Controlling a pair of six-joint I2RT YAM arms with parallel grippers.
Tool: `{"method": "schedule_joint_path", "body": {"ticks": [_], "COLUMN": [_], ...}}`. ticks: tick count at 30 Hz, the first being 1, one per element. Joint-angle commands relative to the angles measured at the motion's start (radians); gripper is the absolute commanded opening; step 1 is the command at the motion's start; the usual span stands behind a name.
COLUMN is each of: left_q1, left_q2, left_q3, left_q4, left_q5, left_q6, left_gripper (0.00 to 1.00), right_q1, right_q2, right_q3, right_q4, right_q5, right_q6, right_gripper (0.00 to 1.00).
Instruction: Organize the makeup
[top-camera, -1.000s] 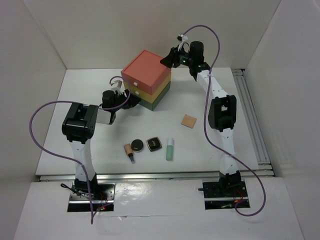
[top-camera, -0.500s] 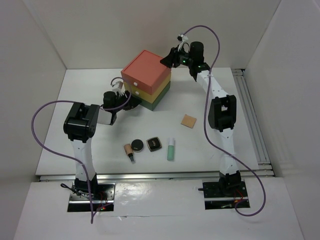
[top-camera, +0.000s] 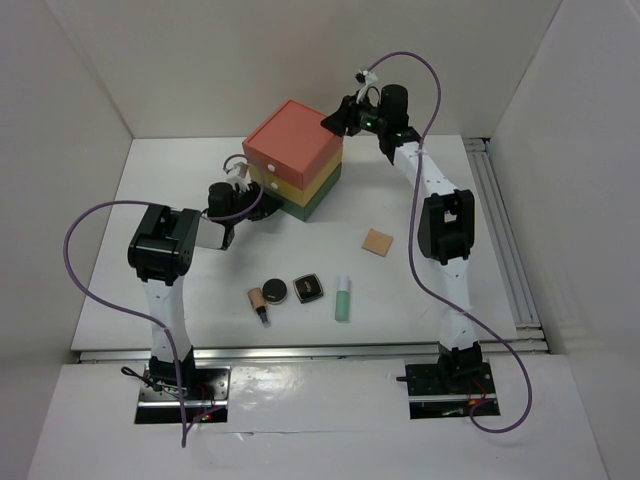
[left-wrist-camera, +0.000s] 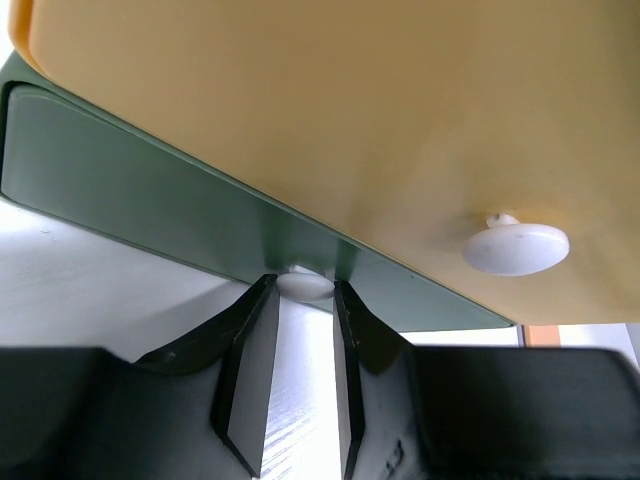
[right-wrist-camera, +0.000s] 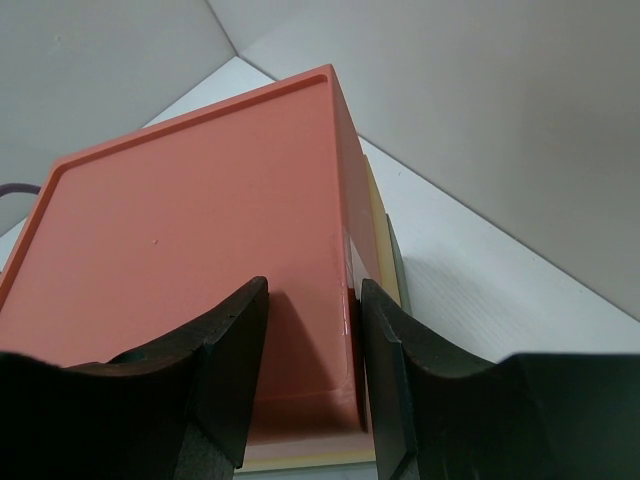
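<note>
the drawer box (top-camera: 293, 158) is smooth, matte and square-cornered, stacked red over yellow over green, with rounded white button knobs. your left jaws sit at the green drawer front (left-wrist-camera: 150, 200). its small white knob (left-wrist-camera: 303, 285) fills the narrow gap between the two black wedge fingers (left-wrist-camera: 250, 370), which are clamped on it from both sides. the yellow drawer's knob (left-wrist-camera: 515, 247) sits up and to the right, untouched. your right jaws stand apart over the red top, fingers (right-wrist-camera: 230, 370) either side of its raised rim near a corner.

the makeup lies on the white table (top-camera: 160, 170), well away from both jaws and nearer the arm bases. the tan lipstick (top-camera: 259, 303), round black compact (top-camera: 273, 291) and square black compact (top-camera: 308, 287) sit close together, with the mint-green tube (top-camera: 342, 299) just right of them. the flat beige sponge (top-camera: 378, 241) lies alone, between the box and the right arm.
</note>
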Motion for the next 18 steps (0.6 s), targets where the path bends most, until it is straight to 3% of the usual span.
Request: {"method": "schedule_joint_path", "body": {"ticks": [1,10,18], "left_q1": [-0.006,0.012,0.012], "left_q2": [-0.046,-0.249,-0.416], "left_q3": [0.018,-0.207,-0.327], "left_q4": [0.064,-0.087,-0.288], "left_q5": [-0.02,-0.069,-0.155], "left_q6": [0.015,0.092,0.039], "left_gripper": [0.27,0.24,0.19], "right_q1": [0.024,0.024,0.014], "right_q2": [-0.029,-0.048,-0.057], "right_q3": [-0.043,-0.052,-0.072], "right_q4": [-0.066,-0.086,-0.097], "right_q5": [-0.058,-0.025,-0.016], "right_q6": [-0.013,-0.042,-0.042], "right_gripper": [0.48,0.48,0.47]}}
